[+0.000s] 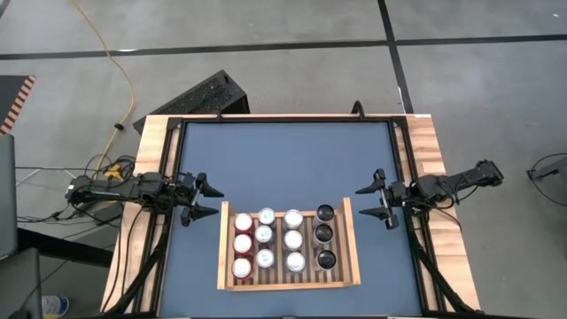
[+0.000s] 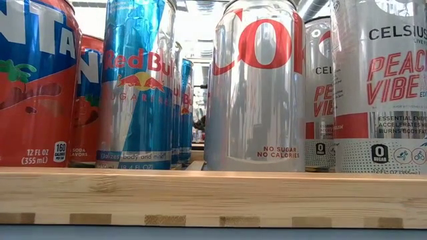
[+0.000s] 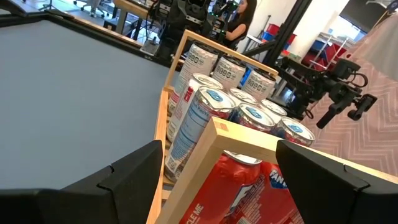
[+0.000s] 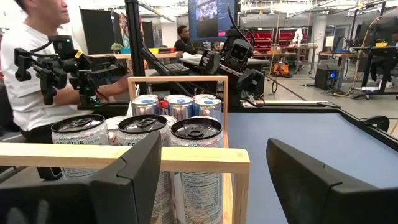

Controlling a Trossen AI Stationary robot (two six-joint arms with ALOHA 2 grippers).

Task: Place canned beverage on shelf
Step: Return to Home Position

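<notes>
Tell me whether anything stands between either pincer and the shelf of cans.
Nothing visible does. In the high view the left pincer and the right pincer, both open, flank the shelf, with only bare blue tabletop in between. All twelve cans already stand inside the shelf.

Place: robotics lab.
Signs: big screen [image 4: 210,15] upper middle of right wrist view; person [image 4: 28,81] seated far left; concrete floor [image 1: 266,22].
</notes>
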